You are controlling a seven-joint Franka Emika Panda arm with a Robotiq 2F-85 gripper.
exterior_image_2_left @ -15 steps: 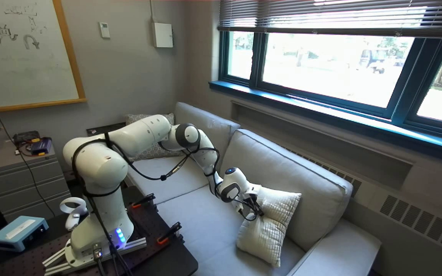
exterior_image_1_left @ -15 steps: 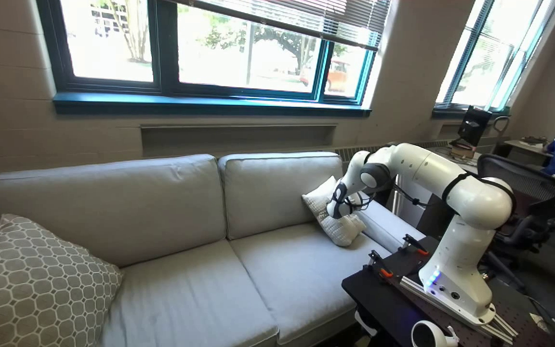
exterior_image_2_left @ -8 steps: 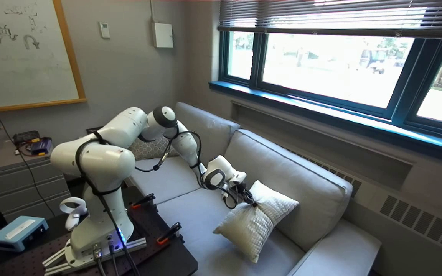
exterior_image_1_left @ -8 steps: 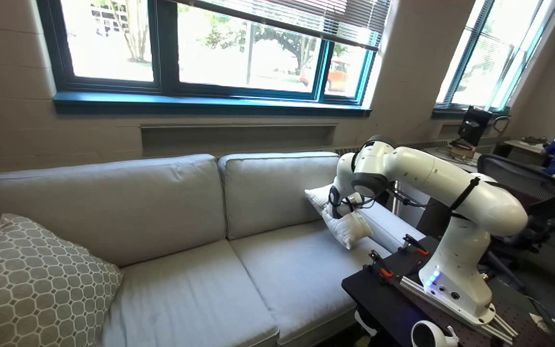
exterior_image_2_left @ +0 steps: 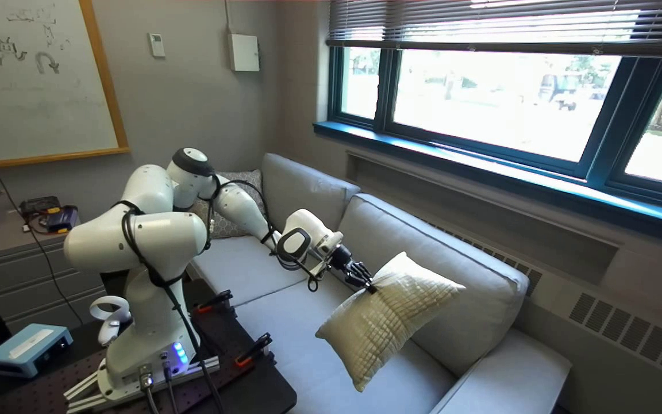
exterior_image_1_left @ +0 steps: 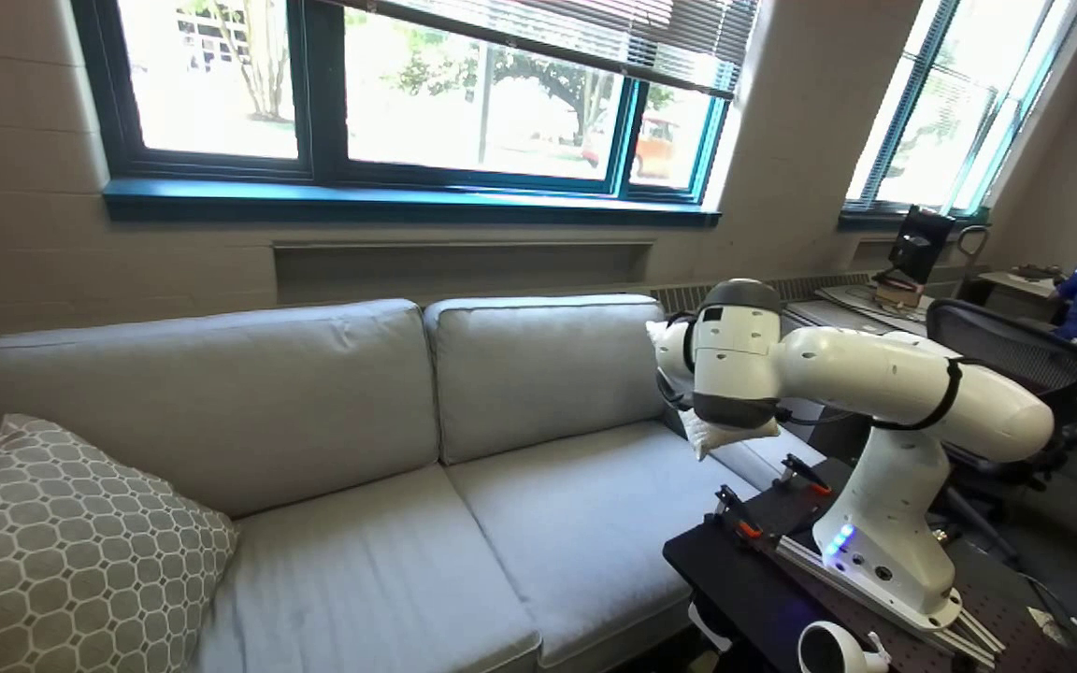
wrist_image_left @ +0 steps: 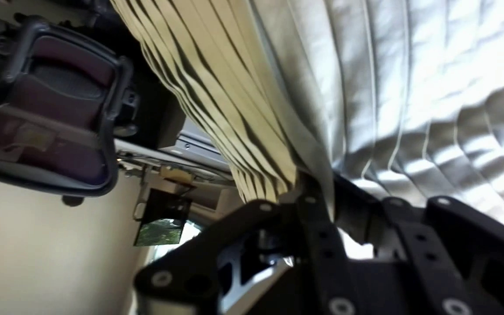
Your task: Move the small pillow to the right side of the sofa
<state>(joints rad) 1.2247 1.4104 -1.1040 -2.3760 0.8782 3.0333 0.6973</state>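
Note:
The small pillow, white-cream and pleated, hangs tilted in an exterior view (exterior_image_2_left: 388,316). It appears to be held above the seat near the sofa's arm-end. In an exterior view (exterior_image_1_left: 721,436) the robot arm hides most of it. My gripper (exterior_image_2_left: 369,284) is shut on the pillow's upper edge, and the fabric bunches at the fingers. In the wrist view the fingers (wrist_image_left: 328,186) pinch a fold of the pillow (wrist_image_left: 392,78), which fills the upper right. The pale grey sofa (exterior_image_1_left: 342,551) also shows in an exterior view (exterior_image_2_left: 308,339). The fingertips are hidden behind the arm in an exterior view.
A larger lattice-patterned cushion (exterior_image_1_left: 71,551) lies at the sofa's far end from the robot. The black robot table (exterior_image_1_left: 735,570) with clamps (exterior_image_2_left: 253,351) stands in front of the sofa. A sofa arm (exterior_image_2_left: 509,374) lies beyond the pillow. An office chair (exterior_image_1_left: 1015,374) stands behind the robot.
The arm has drawn back and raised the gripper with the pillow in it. The pillow has come up off the seat towards the robot and tilted. The gripper stays shut on it.

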